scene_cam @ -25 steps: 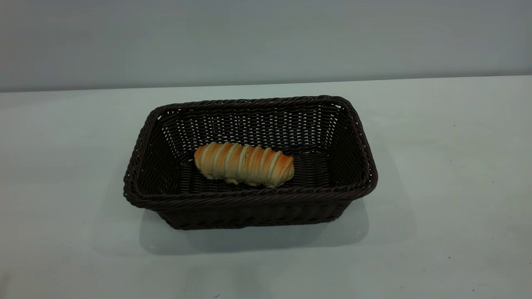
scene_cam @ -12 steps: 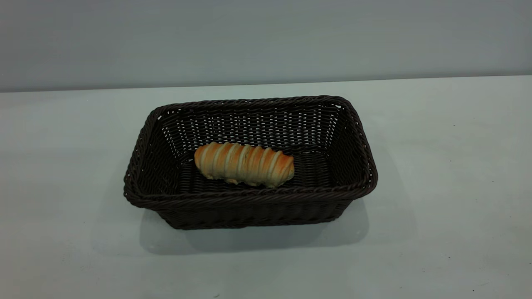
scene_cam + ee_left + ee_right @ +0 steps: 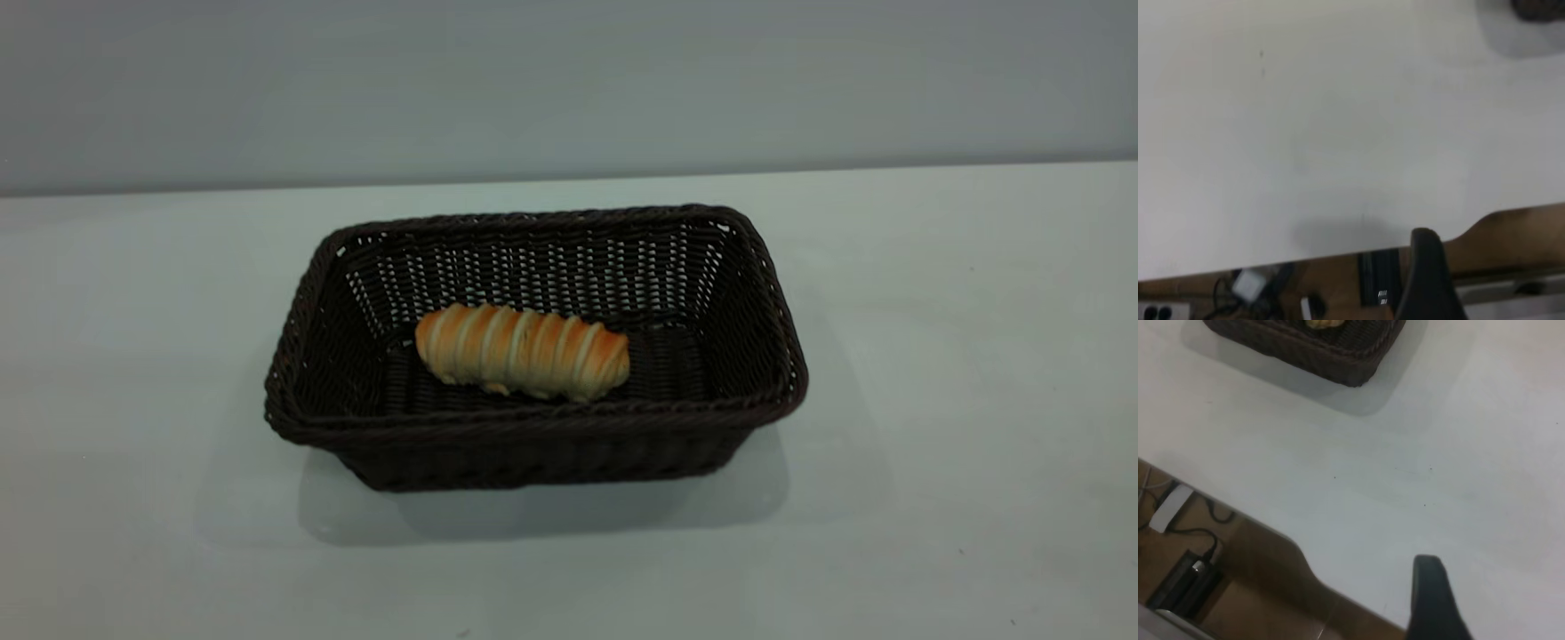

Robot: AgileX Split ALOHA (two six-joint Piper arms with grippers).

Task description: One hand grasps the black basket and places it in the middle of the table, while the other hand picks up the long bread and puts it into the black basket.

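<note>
Neither arm is seen in the exterior view; each is drawn back over its own edge of the table, well apart from the basket. Of the left gripper only one dark finger is seen in the left wrist view, raised above the table's edge, with the floor, cables and a white adapter beyond it; nothing is held against it, but whether the jaws are parted or closed cannot be told. Of the right gripper likewise a single dark finger is shown in the right wrist view, above the bare white top near its edge; no object is touched by it, and its state cannot be told either.

The black basket is set near the middle of the table, upright, its long axis running left to right in the exterior view; it is rectangular, woven of dark brown-black wicker, with flared openwork sides and a braided rim. The long bread is laid on the basket's floor, along the same axis, slightly tilted so that its right end sits nearer the front wall; it is golden-orange, crossed by pale cream ridges, rounded at both ends. The tabletop is plain, white and matte, marked with a few tiny dark specks.
</note>
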